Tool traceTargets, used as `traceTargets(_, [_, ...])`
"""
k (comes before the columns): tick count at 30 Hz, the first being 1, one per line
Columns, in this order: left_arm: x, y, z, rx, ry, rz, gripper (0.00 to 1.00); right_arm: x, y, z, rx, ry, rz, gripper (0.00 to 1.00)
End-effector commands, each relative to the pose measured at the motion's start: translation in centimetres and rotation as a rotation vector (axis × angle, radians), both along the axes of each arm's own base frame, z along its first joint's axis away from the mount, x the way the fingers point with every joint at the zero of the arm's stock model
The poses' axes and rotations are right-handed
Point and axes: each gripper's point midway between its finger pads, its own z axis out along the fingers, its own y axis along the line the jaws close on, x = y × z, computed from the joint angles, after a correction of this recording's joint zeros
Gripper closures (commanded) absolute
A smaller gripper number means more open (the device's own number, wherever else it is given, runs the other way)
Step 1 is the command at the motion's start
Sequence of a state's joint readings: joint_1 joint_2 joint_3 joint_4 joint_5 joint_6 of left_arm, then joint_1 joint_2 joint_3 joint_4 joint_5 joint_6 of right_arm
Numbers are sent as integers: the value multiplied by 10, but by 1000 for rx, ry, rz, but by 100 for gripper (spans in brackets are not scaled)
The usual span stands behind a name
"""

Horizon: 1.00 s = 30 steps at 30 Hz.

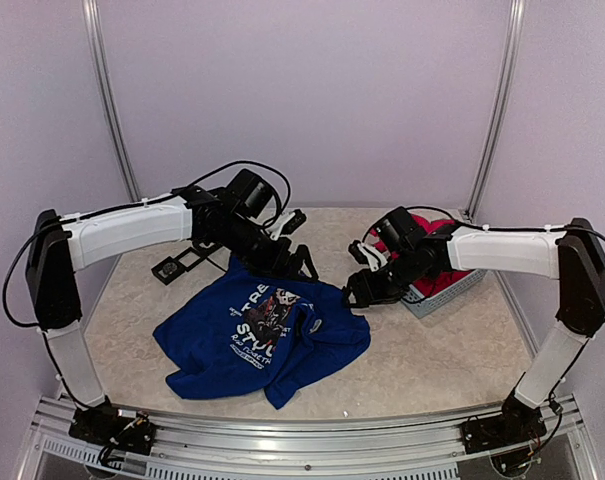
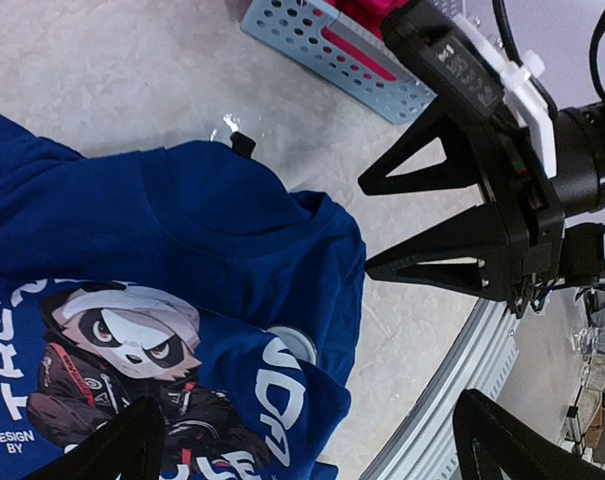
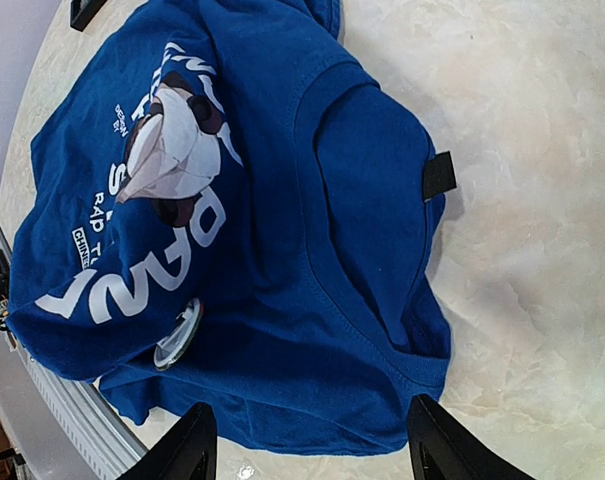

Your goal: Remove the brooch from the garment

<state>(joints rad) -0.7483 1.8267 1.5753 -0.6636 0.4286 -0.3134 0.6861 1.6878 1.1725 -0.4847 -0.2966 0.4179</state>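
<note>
On the table [image 1: 452, 350]: blue T-shirt [image 1: 212, 345], crumpled, round brooch [image 3: 179, 335] pinned beside its chest print [image 1: 267, 312]; left jaws wide, right jaws parted, both empty near it; step, approach, with the next move likely steadying cloth while gripping the brooch.

Centre of table [image 1: 432, 350]: garment [image 1: 232, 350], brooch [image 1: 315, 325] on it; basket [image 1: 447, 293] behind to its right.

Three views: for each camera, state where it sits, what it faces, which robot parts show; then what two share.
Top external: above and behind, facing down at the T-shirt; left arm, right arm show.
Left wrist: on its arm, facing print and right gripper; left fingertips below.
Right wrist: on its arm, facing down at the T-shirt; right fingertips below.
Shared: both wrist views show the brooch.
</note>
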Motion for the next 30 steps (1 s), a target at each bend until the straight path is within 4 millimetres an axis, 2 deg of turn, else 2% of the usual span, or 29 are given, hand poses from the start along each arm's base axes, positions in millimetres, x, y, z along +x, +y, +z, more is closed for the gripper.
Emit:
traceTargets(1, [-21, -3, -32, 128, 38, -50, 1, -5, 0, 13, 56, 11, -47, 34])
traceTargets(4, [-30, -5, -50, 200, 49, -68, 1, -5, 0, 16, 71, 20, -66, 35])
traceTargets(10, [-32, -1, -79, 295, 78, -45, 2, -4, 2, 23, 98, 33, -99, 37])
traceTargets(11, [-33, -2, -83, 296, 87, -49, 6, -4, 3, 23, 100, 36, -101, 37])
traceTargets(12, [-33, -4, -84, 294, 91, -53, 14, -4, 3, 24, 103, 39, -104, 37])
traceTargets(17, [-35, -4, -87, 295, 95, -51, 62, -6, 14, 25, 141, 90, -92, 38])
traceTargets(19, [-34, -3, -84, 288, 89, -43, 79, -5, 18, 25, 148, 98, -88, 38])
traceTargets(22, [-29, -6, -76, 262, 73, -31, 96, -1, 22, 26, 151, 112, -89, 40])
traceTargets(23, [-27, -8, -72, 248, 66, -26, 100, 0, 24, 27, 156, 119, -90, 40])
traceTargets(27, [-16, -13, -56, 204, 17, 8, 100, 3, 35, 31, 186, 141, -92, 44])
traceTargets(30, [-6, -13, -43, 191, -45, 42, 100, 4, 37, 28, 174, 153, -99, 45])
